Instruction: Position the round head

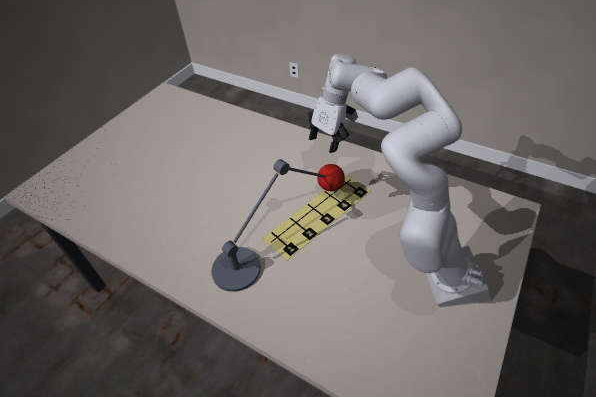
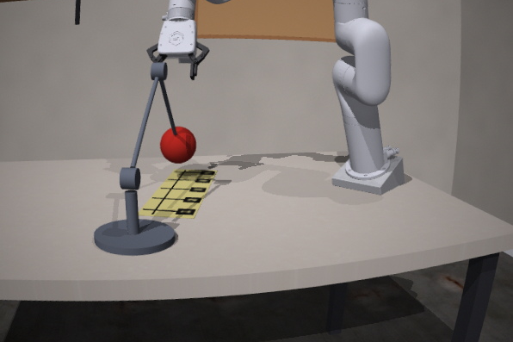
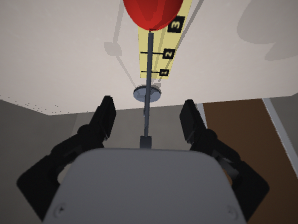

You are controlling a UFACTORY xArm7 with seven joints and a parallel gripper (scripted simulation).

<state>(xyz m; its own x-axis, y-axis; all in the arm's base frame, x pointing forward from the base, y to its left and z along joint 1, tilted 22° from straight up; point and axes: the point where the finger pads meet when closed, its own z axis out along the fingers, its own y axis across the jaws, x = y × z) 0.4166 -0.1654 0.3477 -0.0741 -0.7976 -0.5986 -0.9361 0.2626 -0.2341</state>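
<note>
Hard to read much on the yellow strip (image 1: 317, 219): from the top view the number boxes are just dark blobs, and the red head (image 1: 331, 177) covers the far crossings, so I can't tell which mark it hangs over. In the wrist view only 1, 2 and 3 show, the head (image 3: 152, 14) is cut off by the top edge and hides the rest of the strip (image 3: 186, 10). From the side, the left finger of the gripper (image 2: 177, 66) sits behind the lamp's elbow joint (image 2: 158, 71), so whether they touch there I can't say; the top view puts the gripper (image 1: 326, 140) up and apart from the elbow (image 1: 281, 166), nearer the back wall. Gripper is spread wide w/ nothing between the fingers. It hangs high, pointing down, well above the head (image 2: 178, 145), which floats over the strip's far end, off the bench (image 2: 301, 223), w/ its shadow on the yellow beneath. Lower rod slants up from the knuckle (image 2: 129, 178) above the foot (image 2: 134, 238); upper rod drops from the elbow down to the head. Foot disc sits flat on the bench, just beside the strip's near end. Arm base (image 2: 398, 177) stands well apart at the bench's far right; the arm's upper links run out of the side view's top edge.
</note>
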